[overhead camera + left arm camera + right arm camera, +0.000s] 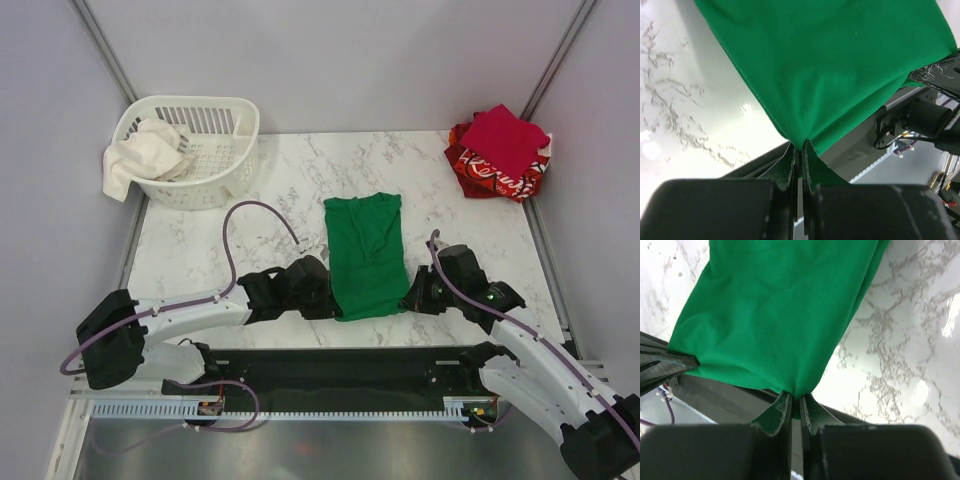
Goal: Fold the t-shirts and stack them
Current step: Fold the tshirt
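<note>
Green and folded narrow, the shirt is lying mid-table; both arms are reaching low and inward from the near edge; the left gripper is clamping its near left corner and the right gripper its near right corner, jaws pressed together on cloth; the pinched corners are hiding between the fingers; the crimson shirt is covering most of the printed shirt at the far right corner.

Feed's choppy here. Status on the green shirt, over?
Left fingers shut on green shirt, near left corner. Right fingers shut on near right corner. Shirt on table, folded narrow. Nothing in the way; red pile far right, basket far left.
</note>
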You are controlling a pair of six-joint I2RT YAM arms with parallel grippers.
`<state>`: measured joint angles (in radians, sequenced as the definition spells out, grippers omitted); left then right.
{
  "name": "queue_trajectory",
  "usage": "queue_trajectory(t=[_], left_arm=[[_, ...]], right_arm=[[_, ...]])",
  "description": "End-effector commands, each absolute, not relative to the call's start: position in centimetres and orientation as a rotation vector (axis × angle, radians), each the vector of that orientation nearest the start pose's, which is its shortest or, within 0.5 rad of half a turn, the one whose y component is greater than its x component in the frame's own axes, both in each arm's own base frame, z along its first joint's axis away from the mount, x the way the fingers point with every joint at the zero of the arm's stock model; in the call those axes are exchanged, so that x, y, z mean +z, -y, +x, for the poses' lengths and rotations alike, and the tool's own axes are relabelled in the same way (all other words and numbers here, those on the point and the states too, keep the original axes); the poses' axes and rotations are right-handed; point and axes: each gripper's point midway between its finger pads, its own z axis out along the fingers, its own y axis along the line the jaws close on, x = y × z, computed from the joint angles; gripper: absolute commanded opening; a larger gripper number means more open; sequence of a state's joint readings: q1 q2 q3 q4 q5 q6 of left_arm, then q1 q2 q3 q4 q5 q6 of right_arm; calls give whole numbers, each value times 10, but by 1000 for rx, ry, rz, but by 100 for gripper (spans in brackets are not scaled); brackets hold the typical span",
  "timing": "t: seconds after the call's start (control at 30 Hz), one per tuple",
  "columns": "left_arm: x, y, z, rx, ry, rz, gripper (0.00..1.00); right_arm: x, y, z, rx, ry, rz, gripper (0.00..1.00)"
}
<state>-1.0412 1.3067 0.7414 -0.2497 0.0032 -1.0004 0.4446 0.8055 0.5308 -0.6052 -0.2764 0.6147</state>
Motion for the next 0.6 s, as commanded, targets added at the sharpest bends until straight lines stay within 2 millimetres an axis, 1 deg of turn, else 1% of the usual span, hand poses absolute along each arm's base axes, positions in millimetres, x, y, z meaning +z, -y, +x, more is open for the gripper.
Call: queue_trajectory(t=[0.0,0.03,0.07,0.1,0.13,0.2,0.23,0.27,0.3,0.33,0.37,0.4,0.43,0.47,0.5,0.53,0.57], left_arm=[[116,304,140,-872,-2570,-31,2],[127,305,141,-881,-2553,-25,2],[135,303,142,-883,-2536,-11,2],[139,298,143,-854,-2533,-8,2],[156,300,147,-878,-2495,-4,2],[167,296,152,-852,-2471,15,2],[180,300,157,-869,-2445,20,2],[184,299,160,-860,-2437,35,2],[188,299,165,-860,-2433,33,2],[198,300,170,-870,-2417,38,2],[197,301,175,-855,-2418,54,2],[200,299,182,-858,-2418,41,2],[207,300,188,-869,-2406,39,2],[205,300,194,-854,-2412,49,2],[206,298,202,-858,-2416,35,2],[212,300,208,-869,-2407,32,2],[213,300,213,-866,-2404,42,2]], right_arm=[[118,-149,157,761,-2546,145,0],[122,-149,157,766,-2540,149,0],[131,-150,159,777,-2523,158,0],[134,-150,160,776,-2521,159,0],[143,-152,163,783,-2502,153,0],[148,-151,168,766,-2498,158,0],[159,-153,173,765,-2476,150,0],[163,-153,177,755,-2472,145,0],[163,-151,182,721,-2481,138,0],[177,-152,189,714,-2453,130,0],[181,-151,193,697,-2447,125,0],[180,-150,199,664,-2459,118,0],[191,-152,205,664,-2432,112,0],[194,-152,210,653,-2431,108,0],[192,-153,216,628,-2446,105,0],[201,-154,223,621,-2428,88,0],[202,-155,227,609,-2428,82,0]])
